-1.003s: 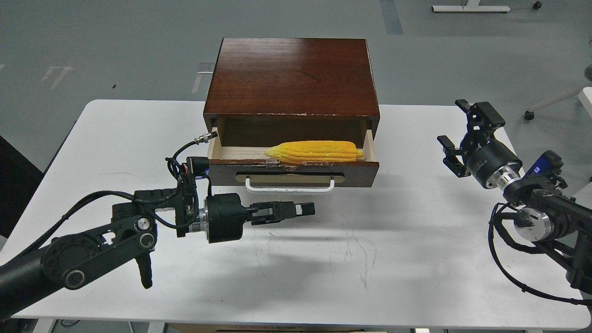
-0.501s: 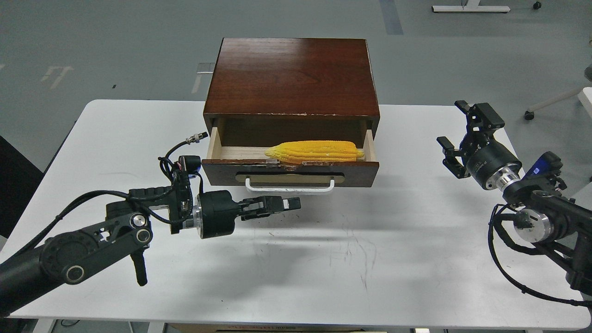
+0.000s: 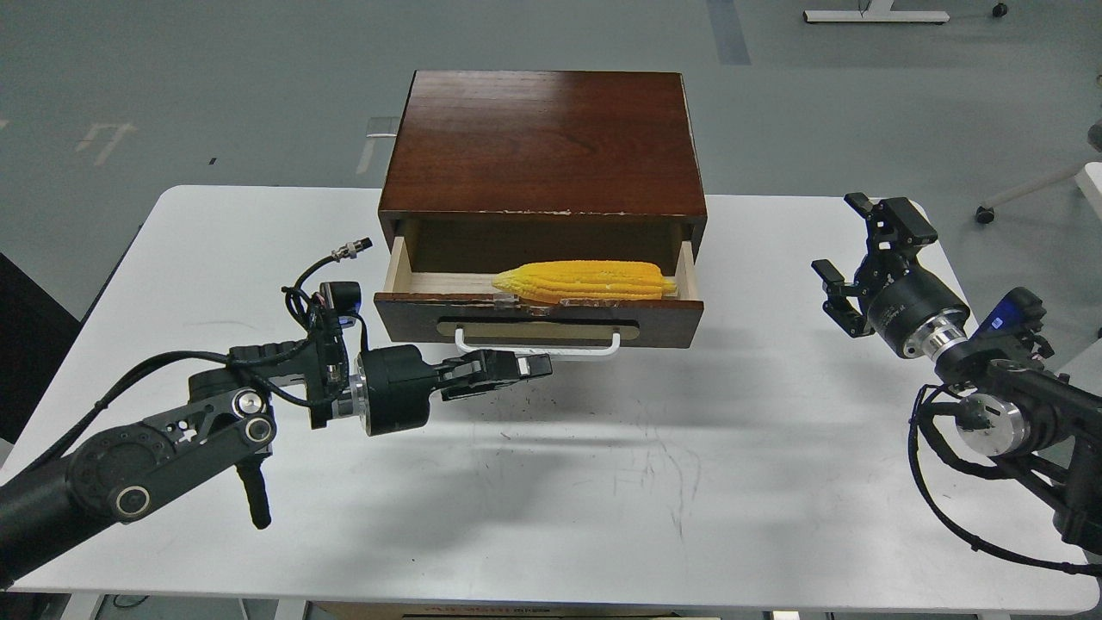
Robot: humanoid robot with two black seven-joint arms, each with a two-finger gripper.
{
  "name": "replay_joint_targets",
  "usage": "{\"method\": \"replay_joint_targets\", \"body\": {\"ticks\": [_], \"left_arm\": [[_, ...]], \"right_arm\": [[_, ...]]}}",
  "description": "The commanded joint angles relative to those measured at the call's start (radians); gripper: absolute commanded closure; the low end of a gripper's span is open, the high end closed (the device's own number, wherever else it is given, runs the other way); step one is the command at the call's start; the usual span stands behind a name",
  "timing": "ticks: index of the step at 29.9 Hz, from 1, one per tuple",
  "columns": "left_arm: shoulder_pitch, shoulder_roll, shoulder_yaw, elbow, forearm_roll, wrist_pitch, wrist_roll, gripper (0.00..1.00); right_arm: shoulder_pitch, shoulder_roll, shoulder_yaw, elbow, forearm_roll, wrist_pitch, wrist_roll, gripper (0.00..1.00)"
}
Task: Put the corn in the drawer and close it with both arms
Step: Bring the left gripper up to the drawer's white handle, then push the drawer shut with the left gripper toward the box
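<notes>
The yellow corn [image 3: 585,280] lies lengthwise inside the open drawer [image 3: 663,320], toward its right side. The drawer is pulled out of the dark wooden cabinet [image 3: 542,142], and its white bar handle [image 3: 564,350] faces me. My left gripper [image 3: 532,365] points right, with its fingers together and nothing in them. Its tip is just below the left part of the handle, close to the drawer front. My right gripper [image 3: 839,234] is open and empty, above the table to the right of the cabinet and well apart from it.
The white table [image 3: 603,482] carries the cabinet at its back middle. Bare tabletop lies in front of the drawer and between my arms. The left arm's cables and connector [image 3: 349,250] stick up beside the drawer's left corner. Grey floor lies beyond the table.
My left gripper has moved left and toward the drawer, still just under the handle. The drawer's left front corner has shifted slightly left. The right gripper has barely moved.
</notes>
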Motion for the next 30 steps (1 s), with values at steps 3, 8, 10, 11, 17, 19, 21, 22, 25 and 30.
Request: {"method": "replay_joint_targets", "body": {"ticks": [3,8,10,11,17,19,21,22,25,30], "left_arm": [[-0.002,-0.001,-0.007,0.022,0.000,0.004,0.001,1.00],[-0.002,-0.006,-0.023,0.039,0.000,0.010,0.001,1.00],[-0.005,-0.006,-0.027,0.043,0.000,0.010,0.001,1.00],[-0.005,-0.008,-0.029,0.048,0.000,0.010,0.001,1.00],[-0.005,-0.011,-0.034,0.075,-0.001,0.024,-0.001,1.00],[-0.003,-0.012,-0.040,0.077,-0.001,0.024,-0.001,1.00],[-0.002,-0.012,-0.053,0.078,-0.001,0.026,-0.001,1.00],[-0.002,-0.014,-0.061,0.083,-0.003,0.024,-0.001,1.00],[-0.005,-0.014,-0.067,0.088,-0.005,0.026,-0.001,1.00],[-0.005,-0.014,-0.087,0.117,-0.005,0.026,-0.001,1.00]], "right_arm": [[0.000,0.000,0.000,0.000,0.000,0.000,0.000,0.00],[0.000,0.000,0.000,0.000,0.000,0.000,0.000,0.00],[0.000,0.000,-0.001,0.000,0.000,0.000,0.000,0.00],[0.000,0.000,-0.001,0.000,0.000,0.000,0.000,0.00],[-0.002,0.000,-0.001,0.000,0.000,-0.001,0.000,0.00],[-0.002,0.000,-0.001,0.000,0.000,0.000,0.000,0.00],[-0.003,0.000,-0.001,0.000,0.000,0.000,0.000,0.00],[-0.003,0.000,-0.001,0.001,0.000,-0.001,0.000,0.00],[-0.008,0.000,-0.001,0.002,0.000,-0.002,0.000,0.00],[-0.009,-0.002,-0.001,0.002,0.000,0.000,0.000,0.00]]}}
